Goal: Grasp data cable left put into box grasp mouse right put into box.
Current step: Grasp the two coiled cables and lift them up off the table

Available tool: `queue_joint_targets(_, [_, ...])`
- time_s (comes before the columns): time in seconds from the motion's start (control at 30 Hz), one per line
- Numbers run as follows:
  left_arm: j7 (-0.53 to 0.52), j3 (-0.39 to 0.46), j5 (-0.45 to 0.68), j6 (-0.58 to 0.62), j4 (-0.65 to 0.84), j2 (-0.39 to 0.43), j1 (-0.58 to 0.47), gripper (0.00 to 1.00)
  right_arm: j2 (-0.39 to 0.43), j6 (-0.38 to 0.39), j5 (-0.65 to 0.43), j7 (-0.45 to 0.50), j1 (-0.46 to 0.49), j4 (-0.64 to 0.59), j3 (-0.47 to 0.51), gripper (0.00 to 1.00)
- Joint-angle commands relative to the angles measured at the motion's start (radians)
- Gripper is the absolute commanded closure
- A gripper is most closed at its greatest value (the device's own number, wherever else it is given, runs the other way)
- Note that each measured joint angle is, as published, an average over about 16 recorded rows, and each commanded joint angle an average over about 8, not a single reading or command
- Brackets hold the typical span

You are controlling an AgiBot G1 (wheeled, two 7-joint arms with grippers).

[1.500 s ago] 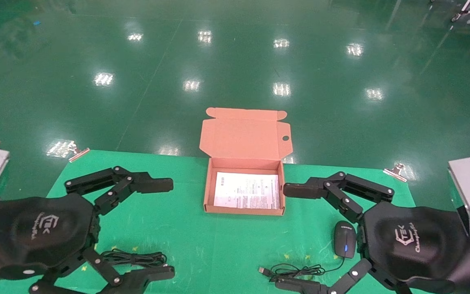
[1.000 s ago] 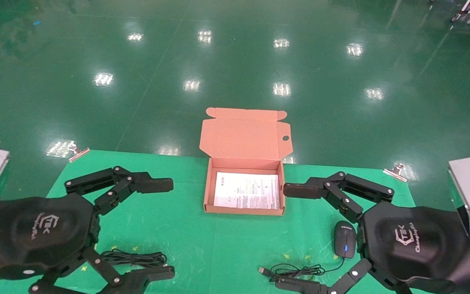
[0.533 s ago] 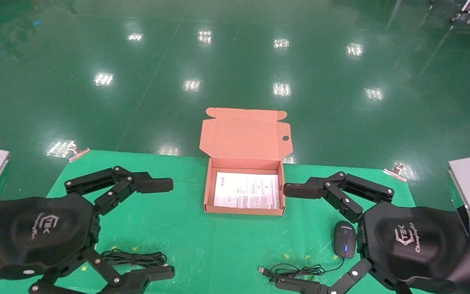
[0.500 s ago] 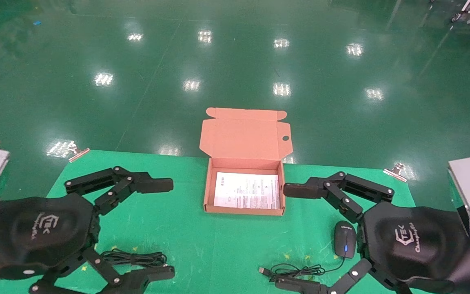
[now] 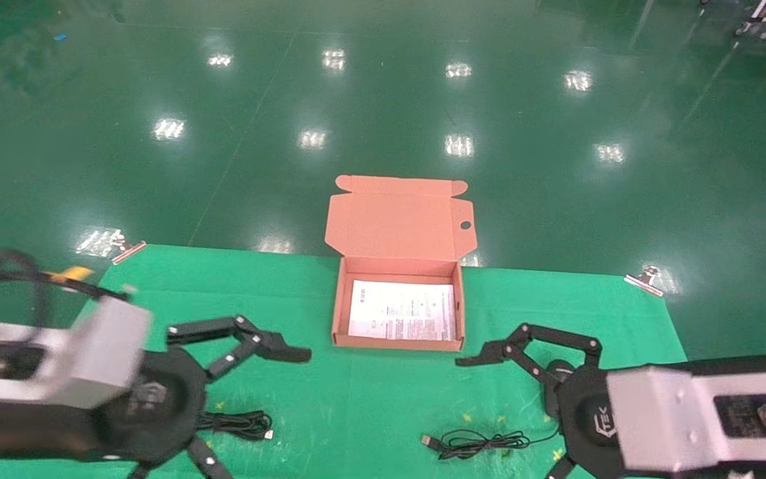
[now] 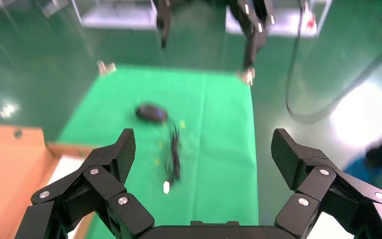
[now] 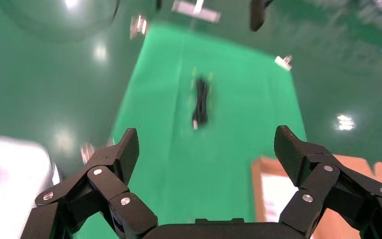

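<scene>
Nearest the robot on the green cloth-covered worktop point(image 5: 370, 399), the thin black bundled data cable point(image 5: 240, 424) lies at the left, partly hidden under the left gripper point(image 5: 250, 406), whose black fingers are spread wide above it and hold nothing. In the left wrist view that gripper point(image 6: 202, 154) frames open cloth, with the mouse and its cord lying farther off between the fingers.

At the near right, the thin black cord with a USB plug point(image 5: 473, 442) lies in loose loops and runs toward the small black oval mouse point(image 5: 556, 372), which is mostly covered by the right gripper point(image 5: 503, 419). This gripper is also spread wide and empty. Its wrist view shows the gripper point(image 7: 206, 152) open over the cloth, the cable bundle point(image 7: 200, 99) well beyond it.

Farther back, at the middle of the worktop's far edge, stands the shallow brown corrugated cardboard box point(image 5: 338, 313) with its flap lid point(image 5: 396, 223) raised upright. A white printed leaflet point(image 5: 401, 310) lies flat inside. Metal clips point(image 5: 642, 279) hold the cloth's far corners, and beyond them spreads the shiny green floor point(image 5: 383, 100).
</scene>
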Motion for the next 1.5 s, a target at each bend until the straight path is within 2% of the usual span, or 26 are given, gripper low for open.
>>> queue_joint_targets(0.03, [-0.014,0.035,0.054,0.010,-0.002,0.011,-0.036,0.00,-0.009,-0.012,-0.061,-0.034,0.043,0.006,-0.029,0.00])
queue_joint_targets(0.33, [0.010,0.244,0.280,0.014,0.010,0.069,-0.181,0.00,-0.055,0.009,-0.286,-0.212,0.149,0.012,-0.183,0.00])
queue_joint_targets(0.63, [0.068,0.380,0.455,-0.009,0.094,0.116,-0.251,0.00,-0.108,0.066,-0.464,-0.297,0.155,0.013,-0.273,0.00])
queue_joint_targets(0.87, [0.094,0.442,0.608,-0.064,0.127,0.161,-0.257,0.00,-0.151,0.161,-0.586,-0.306,0.108,0.011,-0.313,0.00])
queue_joint_targets(1.1, [0.084,0.475,0.709,-0.141,0.176,0.191,-0.226,0.00,-0.190,0.259,-0.691,-0.285,0.051,0.005,-0.341,0.00])
queue_joint_targets(1.5, [0.064,0.491,0.778,-0.261,0.343,0.257,-0.182,0.00,-0.267,0.327,-0.807,-0.195,0.004,-0.068,-0.383,0.00])
